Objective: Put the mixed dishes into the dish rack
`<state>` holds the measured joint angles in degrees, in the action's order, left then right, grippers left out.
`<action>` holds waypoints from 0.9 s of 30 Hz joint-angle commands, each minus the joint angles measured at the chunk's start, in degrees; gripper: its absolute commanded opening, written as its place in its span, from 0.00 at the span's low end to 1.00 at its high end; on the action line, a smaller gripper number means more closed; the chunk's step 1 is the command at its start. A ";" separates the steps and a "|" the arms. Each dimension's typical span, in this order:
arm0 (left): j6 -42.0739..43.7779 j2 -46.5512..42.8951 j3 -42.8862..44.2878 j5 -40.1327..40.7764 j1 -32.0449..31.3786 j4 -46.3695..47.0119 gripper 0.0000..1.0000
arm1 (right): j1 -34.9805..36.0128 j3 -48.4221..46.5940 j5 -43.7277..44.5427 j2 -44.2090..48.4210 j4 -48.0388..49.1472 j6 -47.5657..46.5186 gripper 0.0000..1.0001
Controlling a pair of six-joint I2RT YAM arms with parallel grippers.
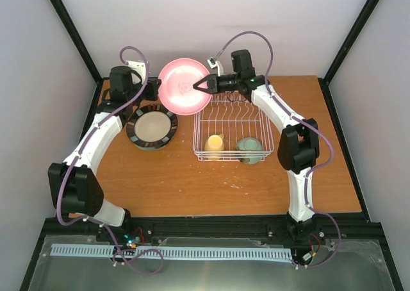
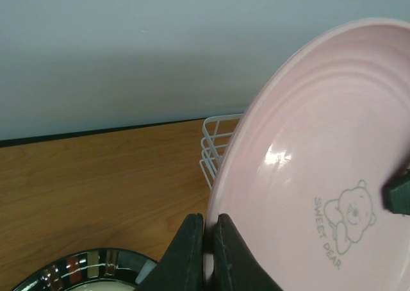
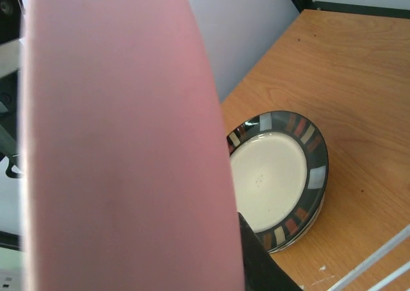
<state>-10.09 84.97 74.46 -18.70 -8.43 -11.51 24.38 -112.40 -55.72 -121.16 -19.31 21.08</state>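
The brown table has white walls around it. My left gripper pinches the pink plate by its rim, holding it up on edge by the far corner of the dish rack. My right gripper sits at the other rim; it grips the plate too. If I let go too soon, the plate drops.

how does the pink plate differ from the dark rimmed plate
The pink plate stands raised on edge, its rim pinched by the left gripper; the dark-rimmed plate lies flat. The pink plate is plain with a bear print; the dark-rimmed plate has a cream centre. Both are round, outside the dish rack.
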 commanded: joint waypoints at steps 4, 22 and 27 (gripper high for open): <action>-1.12 1.54 2.67 0.56 -1.68 1.25 0.06 | 2.45 -2.35 -1.41 2.99 -1.67 -5.68 0.03; 0.70 -4.01 1.19 36.58 -1.21 -0.37 1.00 | -6.01 1.94 28.88 15.29 -12.91 -10.47 0.03; 0.61 -2.31 1.58 43.93 -0.15 -3.40 1.00 | -6.97 2.73 46.18 17.82 -19.59 -15.72 0.03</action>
<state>-10.00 82.52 74.56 3.03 -13.89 -10.35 23.46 -110.39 -35.31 -107.92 -31.86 8.62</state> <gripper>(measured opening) 0.997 0.138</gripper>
